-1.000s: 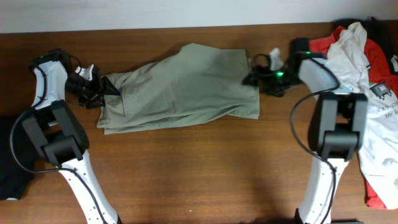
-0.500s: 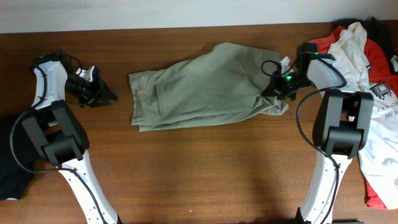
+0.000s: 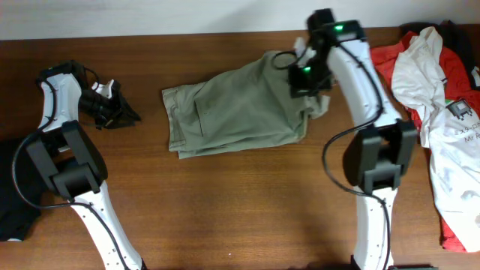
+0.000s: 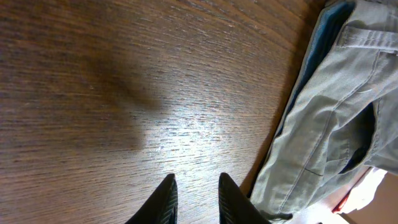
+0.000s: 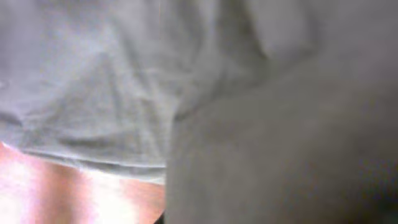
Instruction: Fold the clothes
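The clothes [image 3: 232, 112], a khaki grey-green garment with seams and a pocket, lie bunched in the middle of the table. My right gripper [image 3: 304, 75] is shut on their right end and holds it lifted above the rest. The right wrist view is filled with blurred khaki cloth [image 5: 93, 93], and its fingers are hidden. My left gripper [image 3: 124, 112] rests over bare wood to the left of the clothes, apart from them. In the left wrist view the left gripper [image 4: 196, 202] shows two dark fingertips a little apart with only wood between them, and the clothes [image 4: 336, 124] lie to the right.
A white printed T-shirt [image 3: 442, 127] lies over a red garment [image 3: 390, 56] at the table's right end. A black garment [image 3: 11, 202] lies at the left edge. The wall runs along the table's far edge.
The right gripper shut on the clothes' right end, pulled them right, then lifted that end up and back left. The left gripper stayed where it was and its jaws narrowed.
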Robot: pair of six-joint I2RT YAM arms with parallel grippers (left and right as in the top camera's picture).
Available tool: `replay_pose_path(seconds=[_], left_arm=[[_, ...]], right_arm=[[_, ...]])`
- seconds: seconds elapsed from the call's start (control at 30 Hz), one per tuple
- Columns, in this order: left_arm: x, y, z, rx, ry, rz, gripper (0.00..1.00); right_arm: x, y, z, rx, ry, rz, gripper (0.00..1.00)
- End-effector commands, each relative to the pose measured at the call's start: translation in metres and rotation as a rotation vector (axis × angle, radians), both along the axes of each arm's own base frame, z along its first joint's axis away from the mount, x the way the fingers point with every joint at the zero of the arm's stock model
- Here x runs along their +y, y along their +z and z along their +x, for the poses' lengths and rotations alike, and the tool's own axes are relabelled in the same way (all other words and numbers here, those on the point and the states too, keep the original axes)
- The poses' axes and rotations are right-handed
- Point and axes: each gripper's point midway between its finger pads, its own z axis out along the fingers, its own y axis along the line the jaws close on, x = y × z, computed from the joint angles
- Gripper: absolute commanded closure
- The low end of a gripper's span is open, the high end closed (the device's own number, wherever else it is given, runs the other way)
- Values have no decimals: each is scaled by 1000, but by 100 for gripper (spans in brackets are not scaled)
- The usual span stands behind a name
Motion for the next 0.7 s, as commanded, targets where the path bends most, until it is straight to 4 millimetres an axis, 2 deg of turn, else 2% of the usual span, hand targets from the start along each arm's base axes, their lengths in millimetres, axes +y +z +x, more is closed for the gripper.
replay_pose_path(seconds=[0.0,0.1,0.13,0.4,0.5,0.6,0.67], left_arm=[[1,-9,0,12,5,-20,78],[0,-9,0,12,3,-20,79],[0,-9,0,12,3,-20,79],[0,-9,0,12,2,-20,78],[-4,-9,0,12,-6,-20,79],[-15,-9,1,12,-30,-20,79],[-19,-9,3,6,-41,-18,79]], right_arm=[[43,18,-12,-63,113,-47,96],[84,18,-26,-96,187,-96,96],[90,18,-28,-101,201,-98,96],[112,23,-31,-221,327,-270,96],[130,39,-34,-282,356,-276,96],[134,65,-30,-352,355,-298,96],[140,70,-31,-376,404,-304,96]])
